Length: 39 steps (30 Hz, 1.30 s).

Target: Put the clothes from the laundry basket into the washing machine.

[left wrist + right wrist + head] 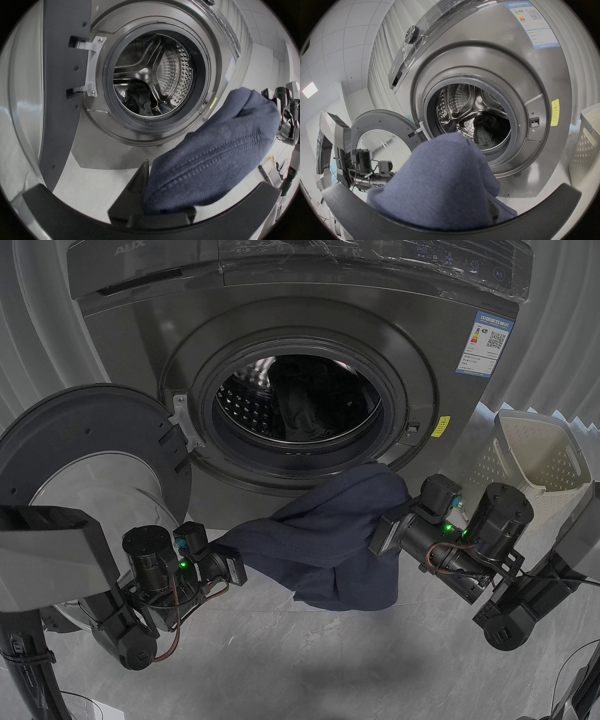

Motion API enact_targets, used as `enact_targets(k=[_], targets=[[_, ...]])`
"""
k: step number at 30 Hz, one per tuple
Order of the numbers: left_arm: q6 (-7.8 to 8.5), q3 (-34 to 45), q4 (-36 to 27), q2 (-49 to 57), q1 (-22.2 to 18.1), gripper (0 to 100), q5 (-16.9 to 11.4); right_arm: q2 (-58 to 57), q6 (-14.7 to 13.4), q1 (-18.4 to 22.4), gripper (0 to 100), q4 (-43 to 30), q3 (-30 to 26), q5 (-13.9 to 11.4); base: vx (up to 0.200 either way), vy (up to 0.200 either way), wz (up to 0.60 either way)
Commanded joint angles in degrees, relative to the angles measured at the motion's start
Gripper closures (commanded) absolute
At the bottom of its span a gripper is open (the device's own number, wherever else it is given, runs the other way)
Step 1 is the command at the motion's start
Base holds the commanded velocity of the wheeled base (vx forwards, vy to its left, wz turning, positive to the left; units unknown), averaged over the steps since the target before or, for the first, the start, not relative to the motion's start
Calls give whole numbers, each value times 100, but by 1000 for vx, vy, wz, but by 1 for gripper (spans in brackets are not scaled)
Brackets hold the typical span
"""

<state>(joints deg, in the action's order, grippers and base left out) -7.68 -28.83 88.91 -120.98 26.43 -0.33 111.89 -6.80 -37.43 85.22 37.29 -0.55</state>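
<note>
A navy blue garment (331, 534) hangs spread between my two grippers, just below the washing machine's round opening (300, 402). My left gripper (240, 564) is shut on the garment's left end; in the left wrist view one dark finger (139, 184) shows beside the bunched cloth (212, 156). On the other side, my right gripper (382, 532) holds the right end, its fingers buried under the cloth (447, 181). A dark piece of clothing (139, 97) lies inside the steel drum. The cream laundry basket (544, 452) stands to the right of the machine.
The machine's door (94, 446) is swung fully open to the left, close behind my left arm. Grey floor (312, 665) lies bare in front of the machine. Pale curtains hang on both sides.
</note>
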Motion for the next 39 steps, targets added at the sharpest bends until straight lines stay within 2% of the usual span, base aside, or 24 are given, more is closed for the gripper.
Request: enact_targets(k=[1, 4, 5, 9, 12, 16, 20, 24, 28, 31, 36, 39], targets=[[3, 88, 4, -84, 47, 100, -29, -79, 3, -2, 100, -23, 244, 28, 0, 0, 0], [12, 115, 4, -31, 108, 100, -46, -44, 3, -10, 100, -32, 375, 37, 0, 0, 0], [12, 115, 4, 4, 117, 0, -46, -35, 3, -10, 100, -32, 402, 37, 0, 0, 0], [12, 334, 4, 206, 205, 0, -90, -9, -5, 7, 100, -41, 560, 46, 0, 0, 0], [39, 695, 4, 391, 460, 0, -99, 70, -5, 60, 100, -67, 753, 46, 0, 0, 0], [100, 1301, 4, 558, 1013, 0, -266, 202, -14, 77, 100, -103, 1079, 46, 0, 0, 0], [126, 1354, 13, 655, 1312, 0, -319, 334, -14, 69, 100, -111, 1202, 55, 0, 0, 0], [126, 826, 4, 918, 1268, 0, -336, 492, -14, -10, 100, -94, 1149, 81, 0, 0, 0], [109, 308, -14, 1191, 1242, 0, -486, 519, -14, -10, 100, -94, 1149, 81, 0, 0, 0], [109, 150, -31, 1226, 1242, 0, -486, 519, -14, -10, 100, -103, 1149, 81, 0, 0, 0], [241, 194, 4, 769, 1259, 0, -486, 510, -14, -63, 100, -111, 1202, 90, 0, 0, 0], [346, 194, 4, 435, 1286, 0, -494, 492, -14, -169, 100, -138, 1237, 231, 0, 0, 0]])
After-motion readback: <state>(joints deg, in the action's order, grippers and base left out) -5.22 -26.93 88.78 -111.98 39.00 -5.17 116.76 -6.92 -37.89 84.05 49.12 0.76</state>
